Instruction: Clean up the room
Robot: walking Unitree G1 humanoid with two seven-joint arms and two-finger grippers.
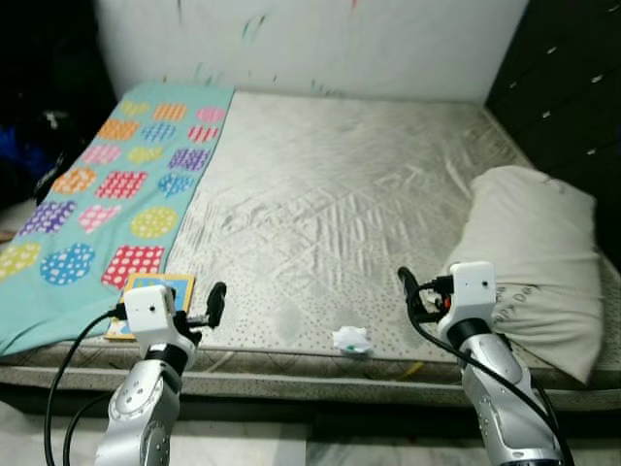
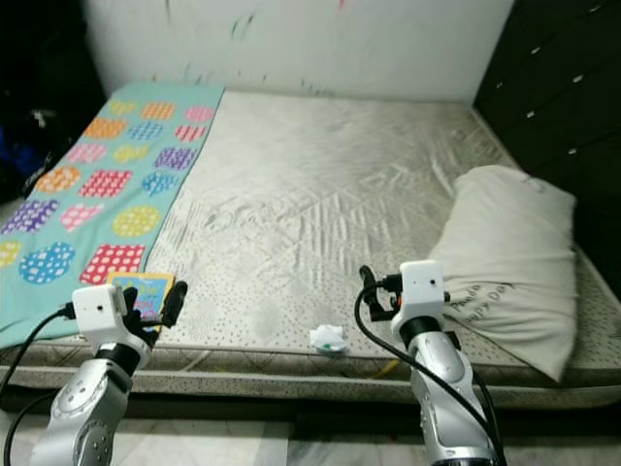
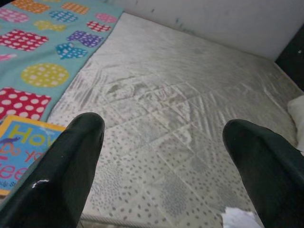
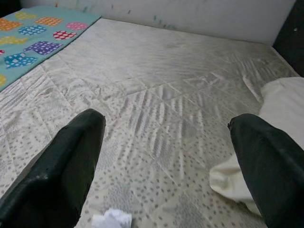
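Cloth bed, glossy black fingers

The mattress (image 1: 330, 214) wears quilted, faintly sheeny cloth, stitched and dotted near the edge. The teal blanket (image 1: 107, 194) is matt printed cloth; the pillow (image 1: 529, 252) soft creased fabric. The book (image 3: 21, 147) has a smooth printed cover. The crumpled wad (image 1: 352, 340) is perhaps paper. The left pincer (image 3: 161, 161) has glossy fingers (image 3: 61, 175).

Bare mattress (image 2: 320, 184), teal patterned blanket (image 2: 107, 184) on L side, white pillow (image 2: 509, 262) R. Crumpled white wad (image 2: 330, 339) + kids' book (image 2: 144, 291) near front edge.
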